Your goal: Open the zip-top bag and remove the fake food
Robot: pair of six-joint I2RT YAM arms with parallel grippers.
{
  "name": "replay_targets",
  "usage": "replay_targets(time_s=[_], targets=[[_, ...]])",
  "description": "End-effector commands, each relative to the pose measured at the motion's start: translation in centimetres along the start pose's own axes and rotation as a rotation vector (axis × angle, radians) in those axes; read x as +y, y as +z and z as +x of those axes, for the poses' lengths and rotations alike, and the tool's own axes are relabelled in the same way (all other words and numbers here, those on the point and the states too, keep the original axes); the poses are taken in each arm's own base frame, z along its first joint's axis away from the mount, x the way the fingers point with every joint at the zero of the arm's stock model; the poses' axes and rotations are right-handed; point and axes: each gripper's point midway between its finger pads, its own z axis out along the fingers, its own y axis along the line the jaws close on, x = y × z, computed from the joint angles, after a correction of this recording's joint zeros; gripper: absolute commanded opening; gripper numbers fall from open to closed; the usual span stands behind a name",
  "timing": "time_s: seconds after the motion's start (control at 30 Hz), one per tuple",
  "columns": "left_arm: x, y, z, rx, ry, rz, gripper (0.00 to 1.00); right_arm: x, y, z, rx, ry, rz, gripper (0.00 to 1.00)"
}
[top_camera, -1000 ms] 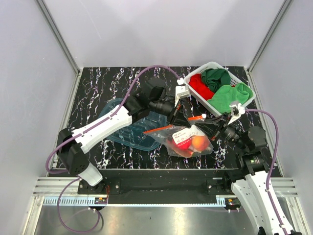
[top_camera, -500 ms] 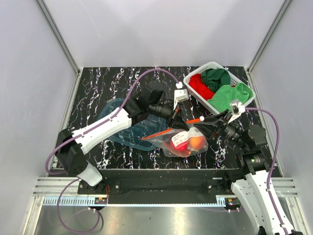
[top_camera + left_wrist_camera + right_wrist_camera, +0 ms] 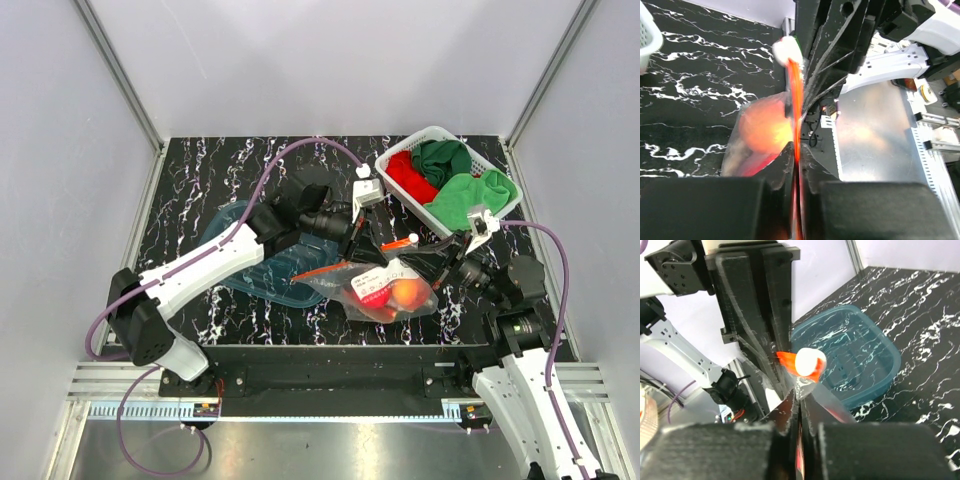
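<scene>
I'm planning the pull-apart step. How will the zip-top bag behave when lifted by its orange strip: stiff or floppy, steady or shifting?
Probably floppy: the zip-top bag sags crinkled below the top edge that the left end effector and right end effector pinch. Likely bottom-heavy: the fake food sits low in the pouch and may roll when it tilts.

This is a robot laboratory cell. Plain pale wall panels set between aluminium posts enclose a black marbled table — and two robot arms, trailing purple cables, are bolted along a metal rail.
</scene>
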Motion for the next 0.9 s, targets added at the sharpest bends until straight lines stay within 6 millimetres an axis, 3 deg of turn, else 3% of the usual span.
replay_targets(time_s=[0.0, 0.07, 0.1, 0.17, 0.33, 0.6, 0.7, 0.87], targets=[[-1.4, -1.1, -3.0, -0.093, 0.07, -0.046, 0.35, 1.4, -0.1, -1.0, -0.02, -0.035, -0.048, 0.0], [-1.5, -1.1, -4.3, -0.13, 0.078, -0.088, 0.67, 1.3, 0.0, -0.9, -0.015, -0.04, -0.048, 0.0], [-1.5, -1.0, -4.9, -0.141, 0.08, -0.103, 0.7, 1.3, 0.0, -0.9, -0.014, -0.035, -0.049, 0.0], [-1.6, -0.7, -6.4, -0.173, 0.077, -0.127, 0.7, 1.5, 0.0, -0.8, -0.003, -0.038, -0.062, 0.0], [-0.9, 0.4, -7.6, -0.193, 0.006, -0.126, 0.65, 1.2, 0.1, -0.5, 0.008, -0.029, -0.061, 0.0], [0.7, 2.1, -7.5, -0.201, -0.152, -0.124, 0.53, 1.4, 0.1, -0.6, 0.009, -0.035, -0.067, 0.0], [1.2, 2.5, -7.1, -0.187, -0.218, -0.116, 0.53, 1.3, 0.1, -0.5, 0.012, -0.033, -0.067, 0.0], [1.1, 2.6, -7.6, -0.187, -0.252, -0.083, 0.48, 1.4, 0.2, -0.5, 0.015, -0.034, -0.072, 0.0]])
